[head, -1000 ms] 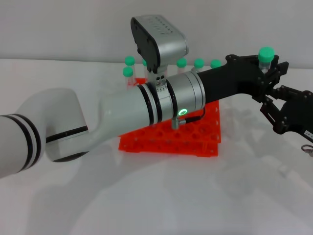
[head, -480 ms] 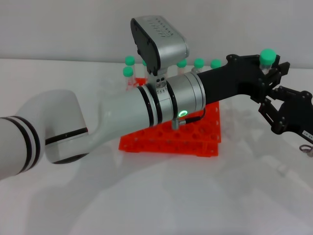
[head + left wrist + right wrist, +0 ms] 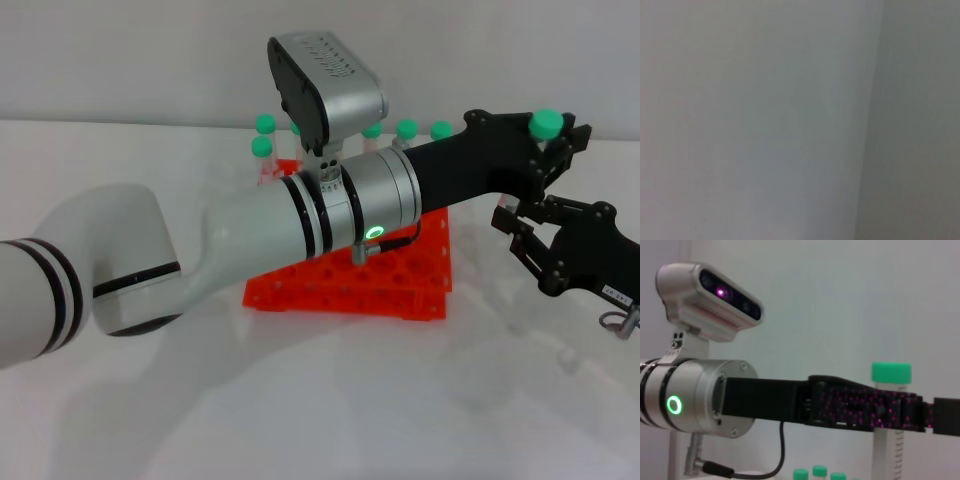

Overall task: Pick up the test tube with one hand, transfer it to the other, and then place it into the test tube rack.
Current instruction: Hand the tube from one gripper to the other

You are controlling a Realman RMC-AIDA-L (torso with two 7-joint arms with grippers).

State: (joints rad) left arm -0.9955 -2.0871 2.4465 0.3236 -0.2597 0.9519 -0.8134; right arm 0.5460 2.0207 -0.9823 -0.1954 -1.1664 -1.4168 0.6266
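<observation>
The test tube, of which the green cap [image 3: 545,123] shows, is held upright between the not yet closed fingers of my left gripper [image 3: 556,140], the black one on the white banded arm with the silver wrist and green light. This gripper reaches far to the right, beyond the orange test tube rack [image 3: 420,283]. My right gripper [image 3: 512,232], all black, is closed on the lower part of the tube. The right wrist view shows the tube [image 3: 888,390] standing between the left gripper's fingers [image 3: 860,407]. The left wrist view shows only a blank grey surface.
Several other green-capped tubes [image 3: 264,124] stand along the rack's far side; some caps show low in the right wrist view [image 3: 813,471]. The left arm's wrist camera [image 3: 325,85] and forearm cross above the rack. The white table [image 3: 330,400] extends in front.
My right gripper has dropped down and a little left, still closed on the tube. The left gripper is still in the same place, not yet closed on the tube.
</observation>
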